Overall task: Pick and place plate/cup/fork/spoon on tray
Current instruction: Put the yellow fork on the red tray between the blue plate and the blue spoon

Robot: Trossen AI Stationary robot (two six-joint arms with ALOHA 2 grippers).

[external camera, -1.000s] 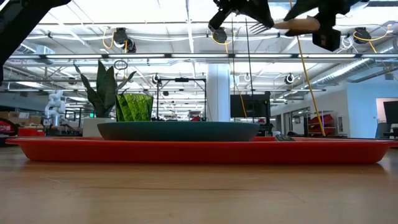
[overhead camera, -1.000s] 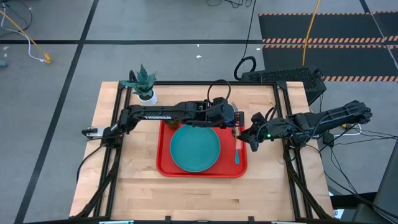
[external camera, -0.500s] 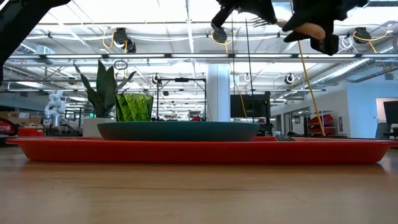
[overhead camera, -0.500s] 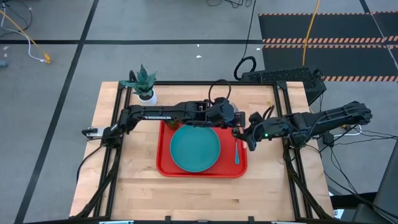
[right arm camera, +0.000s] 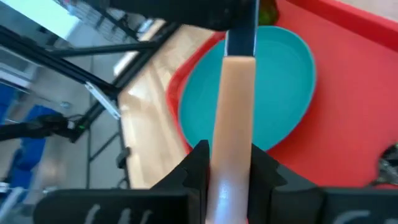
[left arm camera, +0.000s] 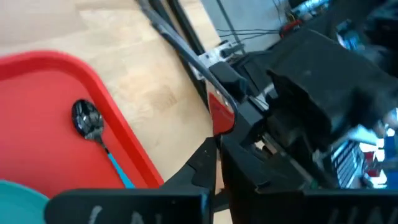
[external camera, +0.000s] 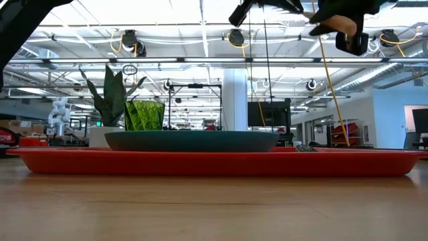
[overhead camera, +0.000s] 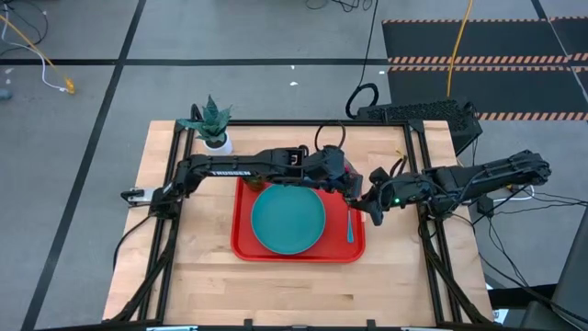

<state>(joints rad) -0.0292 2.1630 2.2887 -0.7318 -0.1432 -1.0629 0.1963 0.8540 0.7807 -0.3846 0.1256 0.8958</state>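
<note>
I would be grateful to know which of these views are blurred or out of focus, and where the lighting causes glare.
Right wrist view: the fork handle is soft and blurred close to the lens, and the plate is only slightly sharper. Left wrist view: the nearby dark arm parts are smeared, while the spoon on the tray reads clearly. Low view: bright ceiling lights leave the arms overhead as dark shapes. High view: evenly lit and sharp.

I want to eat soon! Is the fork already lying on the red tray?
No, the fork is up in the air between the right gripper's fingers, above the tray and the plate.
</note>
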